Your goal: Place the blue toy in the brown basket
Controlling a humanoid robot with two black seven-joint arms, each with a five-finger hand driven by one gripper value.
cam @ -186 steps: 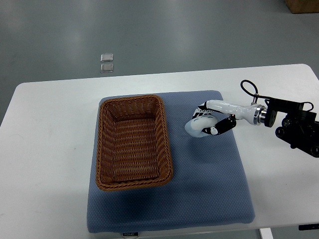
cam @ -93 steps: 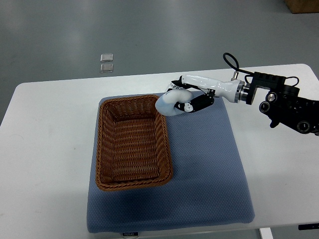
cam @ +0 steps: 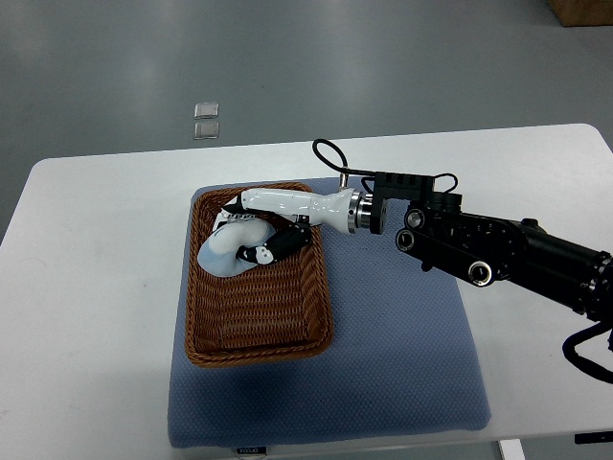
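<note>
Blue toy (cam: 222, 253) is gripped in your right hand (cam: 251, 238), fingers curled around it, hanging over the brown basket's (cam: 323, 297) far end on the counter (cam: 86, 287).

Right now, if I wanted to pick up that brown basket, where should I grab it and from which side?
Probably best by the long left rim of the brown woven rectangular basket, coming from the left. That edge is bare and straight. The robot's right hand, holding the pale blue toy, hangs over the far end, with its arm crossing the right rim.

White table (cam: 96, 278); blue mat (cam: 402, 355) on it.
</note>
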